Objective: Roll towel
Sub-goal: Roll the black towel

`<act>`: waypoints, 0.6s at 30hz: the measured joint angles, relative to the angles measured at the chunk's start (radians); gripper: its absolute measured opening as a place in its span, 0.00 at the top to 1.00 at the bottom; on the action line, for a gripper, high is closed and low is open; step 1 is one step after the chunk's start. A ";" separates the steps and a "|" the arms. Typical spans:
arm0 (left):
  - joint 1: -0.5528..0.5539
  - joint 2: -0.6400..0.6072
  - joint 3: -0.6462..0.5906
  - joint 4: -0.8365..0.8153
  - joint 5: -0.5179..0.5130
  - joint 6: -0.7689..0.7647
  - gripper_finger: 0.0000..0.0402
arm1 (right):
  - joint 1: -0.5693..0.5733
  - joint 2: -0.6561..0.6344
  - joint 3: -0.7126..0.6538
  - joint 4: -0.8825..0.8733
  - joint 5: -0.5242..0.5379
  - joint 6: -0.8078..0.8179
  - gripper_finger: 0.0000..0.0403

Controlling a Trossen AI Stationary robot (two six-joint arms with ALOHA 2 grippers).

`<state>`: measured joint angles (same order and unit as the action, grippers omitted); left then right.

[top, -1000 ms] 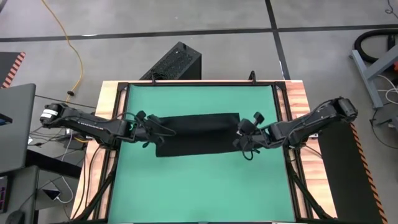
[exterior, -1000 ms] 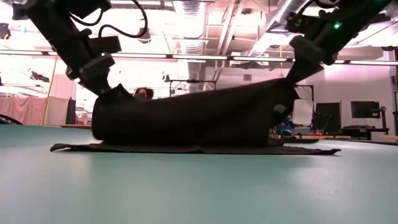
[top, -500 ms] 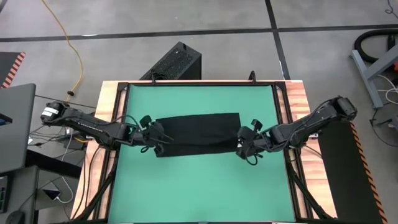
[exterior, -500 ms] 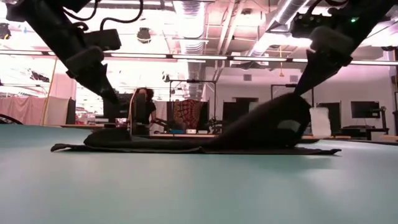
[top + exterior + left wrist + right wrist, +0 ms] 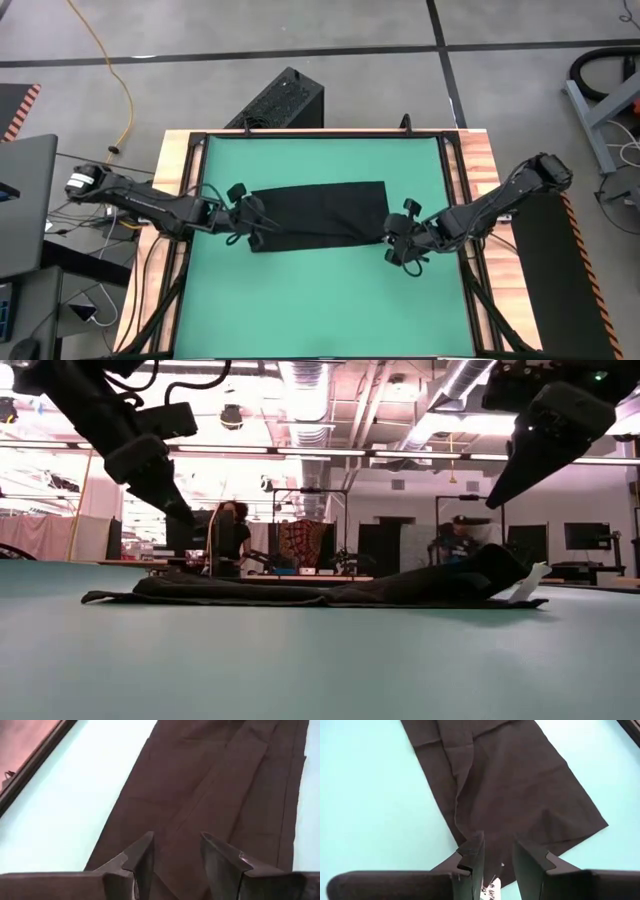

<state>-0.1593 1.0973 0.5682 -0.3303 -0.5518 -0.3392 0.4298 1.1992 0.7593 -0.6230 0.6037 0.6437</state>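
The black towel lies folded in a long strip across the middle of the green mat. In the low view it rests flat, with a low hump at its right end and the white tag beside it. My left gripper hovers open over the towel's left end, its fingers apart above the cloth. My right gripper hovers open just above the towel's right near corner, with the tag showing between its fingers.
A hard black ribbed box stands beyond the table's far edge. Wooden table borders frame the mat, and a grey laptop sits off to the left. People show in the room behind. Bare mat lies near and far of the towel.
Both grippers have opened and let go of the towel's lifted fold. Its left end dropped first, then the right, and it now lies flat on the lower layer. My right gripper has sunk slightly and drawn a little toward the near edge. My left has kept about the same height.
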 joint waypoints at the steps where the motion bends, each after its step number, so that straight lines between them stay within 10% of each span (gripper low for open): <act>1: 0.019 0.000 0.000 -0.002 0.010 0.001 0.65 | -0.001 0.000 0.000 -0.001 0.000 0.000 0.71; 18: 0.269 0.000 -0.188 0.180 0.181 0.083 0.65 | 0.001 0.000 0.000 -0.002 0.000 -0.015 0.70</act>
<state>0.1092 1.0977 0.3805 -0.1507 -0.3705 -0.2562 0.4305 1.1992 0.7593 -0.6247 0.6033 0.6286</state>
